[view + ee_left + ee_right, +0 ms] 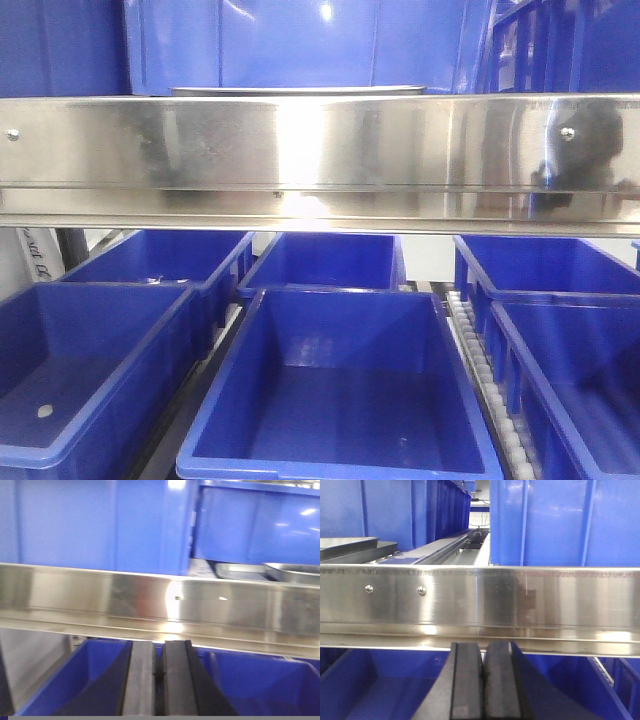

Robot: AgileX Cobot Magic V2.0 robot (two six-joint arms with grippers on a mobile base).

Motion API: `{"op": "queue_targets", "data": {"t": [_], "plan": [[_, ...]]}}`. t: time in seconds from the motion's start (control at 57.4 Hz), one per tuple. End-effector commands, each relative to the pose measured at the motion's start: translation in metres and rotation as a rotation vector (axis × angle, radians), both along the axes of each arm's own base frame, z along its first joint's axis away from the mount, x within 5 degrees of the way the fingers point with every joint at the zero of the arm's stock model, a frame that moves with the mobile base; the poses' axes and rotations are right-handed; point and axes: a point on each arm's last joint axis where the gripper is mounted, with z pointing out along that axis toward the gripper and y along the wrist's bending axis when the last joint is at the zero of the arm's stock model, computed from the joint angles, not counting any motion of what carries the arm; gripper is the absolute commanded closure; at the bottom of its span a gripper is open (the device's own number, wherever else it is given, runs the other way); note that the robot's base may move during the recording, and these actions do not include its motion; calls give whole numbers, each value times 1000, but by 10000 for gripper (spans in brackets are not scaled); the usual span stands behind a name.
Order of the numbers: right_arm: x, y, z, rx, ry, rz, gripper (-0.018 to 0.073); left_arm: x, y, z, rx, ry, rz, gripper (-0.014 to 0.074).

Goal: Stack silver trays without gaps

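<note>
Basically both arms idle below steel rail (320, 150), nothing grasped
Left gripper (159, 680) and right gripper (483, 680) clenched empty; silver trays (280, 571) behind the rail on the shelf, so reaching up risks clipping it

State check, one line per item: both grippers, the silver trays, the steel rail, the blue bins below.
left gripper: shut, holding nothing
right gripper: shut, holding nothing
silver trays: two behind the rail, one on top of the other, stacked
steel rail: fixed, hiding most of the trays
blue bins: open-topped, mostly empty
</note>
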Motion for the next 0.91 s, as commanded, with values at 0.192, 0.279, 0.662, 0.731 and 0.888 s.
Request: {"op": "queue_targets", "data": {"t": [0.192, 0.279, 0.662, 0.731, 0.888], "plan": [[0, 0, 1, -9, -15, -3, 640, -1, -1, 1, 3, -15, -18, 606], [0, 0, 1, -9, -15, -3, 640, -1, -1, 0, 4, -3, -17, 606], [0, 0, 1, -9, -15, -3, 640, -1, -1, 0, 4, 1, -16, 606], [0, 0, 1, -9, -15, -3, 640, -1, -1, 0, 4, 1, -16, 606], [0, 0, 1, -9, -15, -3, 640, -1, -1, 0, 4, 1, -16, 606]]}}
